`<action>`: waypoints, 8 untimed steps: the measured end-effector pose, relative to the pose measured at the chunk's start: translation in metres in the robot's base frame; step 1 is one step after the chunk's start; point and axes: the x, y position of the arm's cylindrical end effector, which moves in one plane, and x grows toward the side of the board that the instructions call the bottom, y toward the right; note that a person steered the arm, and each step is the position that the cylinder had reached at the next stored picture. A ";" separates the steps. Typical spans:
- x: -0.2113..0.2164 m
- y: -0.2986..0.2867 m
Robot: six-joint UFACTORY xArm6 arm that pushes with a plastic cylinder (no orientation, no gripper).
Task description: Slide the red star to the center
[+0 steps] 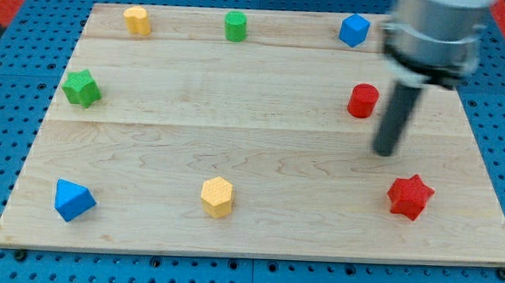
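At the board's lower right, the red star is sitting apart from the tip, lying at about 5 o'clock from it. No pincer: a bare rod, holding nothing. The centre is lying toward 10 o'clock of the star. No containers are showing.

arm body: blurred pale grey cylindrical housing at the view's top right | collar: black band around its lower edge | rod: straight, dark grey to black, round, plain | my tip: blunt, flat-ended, same dark colour
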 end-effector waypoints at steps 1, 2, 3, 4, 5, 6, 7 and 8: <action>0.050 0.067; 0.104 0.056; 0.083 -0.018; 0.054 -0.066; 0.007 -0.107; -0.026 -0.180; -0.016 -0.171; 0.006 -0.188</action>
